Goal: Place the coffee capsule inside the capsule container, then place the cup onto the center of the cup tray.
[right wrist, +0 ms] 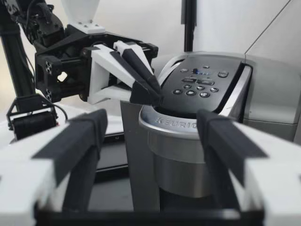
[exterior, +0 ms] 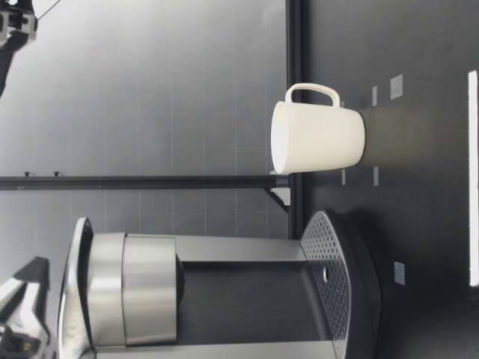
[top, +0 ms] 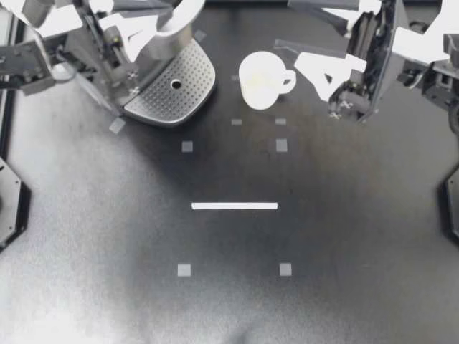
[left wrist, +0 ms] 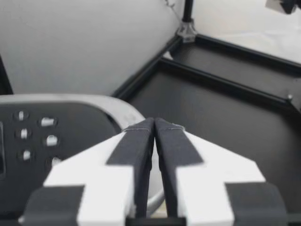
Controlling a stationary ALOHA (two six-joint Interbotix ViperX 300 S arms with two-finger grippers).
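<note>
Touching the lid rim (right wrist: 164, 123) of the coffee machine (right wrist: 188, 155), your left gripper (top: 150, 36) is clenched empty; your right gripper (top: 290, 29) is hanging released, facing the machine. No capsule is showing; cup (top: 262, 80) is standing beside the machine's cup tray (top: 172, 89). Likely closing the lid: be pressing straight down.

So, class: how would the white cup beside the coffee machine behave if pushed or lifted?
The cup looks rigid, probably ceramic, so stiff but breakable. It stands upright on a broad base, so a low push would probably slide it, not tip it. Its smooth wall may slip; the handle offers grip.
</note>
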